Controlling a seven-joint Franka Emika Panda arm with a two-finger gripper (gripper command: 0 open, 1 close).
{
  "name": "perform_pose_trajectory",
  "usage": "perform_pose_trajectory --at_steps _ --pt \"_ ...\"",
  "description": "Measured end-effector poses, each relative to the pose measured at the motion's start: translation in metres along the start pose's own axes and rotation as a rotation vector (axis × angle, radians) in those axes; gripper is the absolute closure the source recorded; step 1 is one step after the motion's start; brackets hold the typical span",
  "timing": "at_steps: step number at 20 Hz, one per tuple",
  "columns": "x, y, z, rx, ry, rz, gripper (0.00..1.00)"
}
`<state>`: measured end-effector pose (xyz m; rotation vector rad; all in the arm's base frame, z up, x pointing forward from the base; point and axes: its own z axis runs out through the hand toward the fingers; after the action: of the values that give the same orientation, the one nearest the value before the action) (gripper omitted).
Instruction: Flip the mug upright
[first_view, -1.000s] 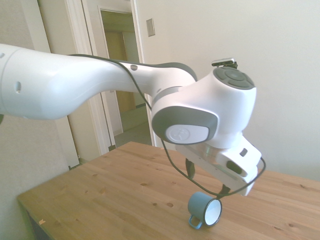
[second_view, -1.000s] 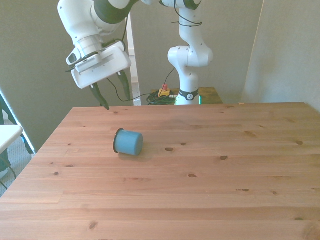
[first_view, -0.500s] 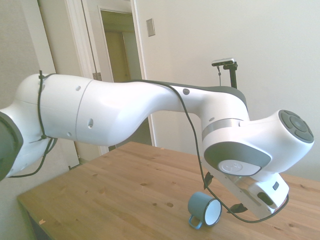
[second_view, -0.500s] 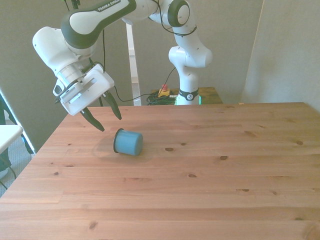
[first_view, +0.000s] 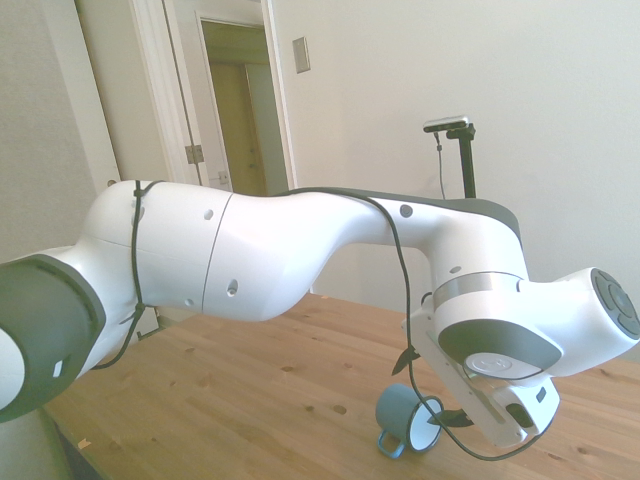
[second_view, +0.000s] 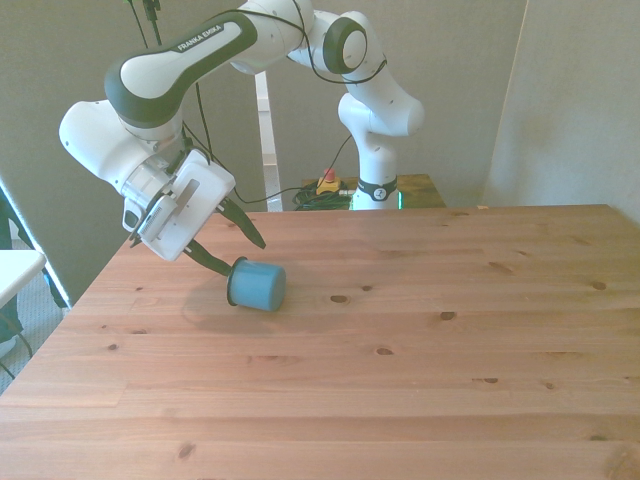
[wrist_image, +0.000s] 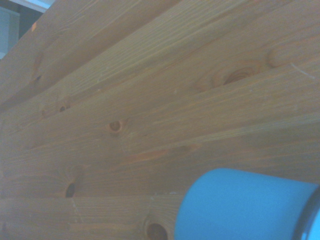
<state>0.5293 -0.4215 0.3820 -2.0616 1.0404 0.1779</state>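
The mug (second_view: 257, 285) lies on its side on the wooden table (second_view: 420, 380), in the far left part of the tabletop in the front view. Its closed base faces the front view's right and its dark-rimmed mouth faces the front view's left, toward the gripper (second_view: 240, 252). In the side view the mug (first_view: 409, 419) shows its white interior, with the blue loop handle (first_view: 390, 445) low against the table surface. The white arm (second_view: 165, 75) arches down from the far side of the table and carries the tilted gripper to the mug's open end. The two dark fingers (second_view: 246, 227) are spread apart: one sits above and beyond the rim, while the other reaches the rim near the table; contact cannot be confirmed. In the side view a dark fingertip partly covers the mug's mouth. The wrist view shows a blurred blue mug wall (wrist_image: 245, 207) below knotted wood grain (wrist_image: 150, 100).
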Motion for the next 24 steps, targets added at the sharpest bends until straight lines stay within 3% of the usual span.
perform_pose_trajectory --at_steps 6,7,24 --pt "-0.001 -0.002 0.011 0.016 -0.033 0.008 0.00" --pt "0.000 -0.002 0.012 0.017 -0.036 0.010 1.00" --pt "-0.002 -0.002 0.028 0.044 -0.084 0.023 1.00"
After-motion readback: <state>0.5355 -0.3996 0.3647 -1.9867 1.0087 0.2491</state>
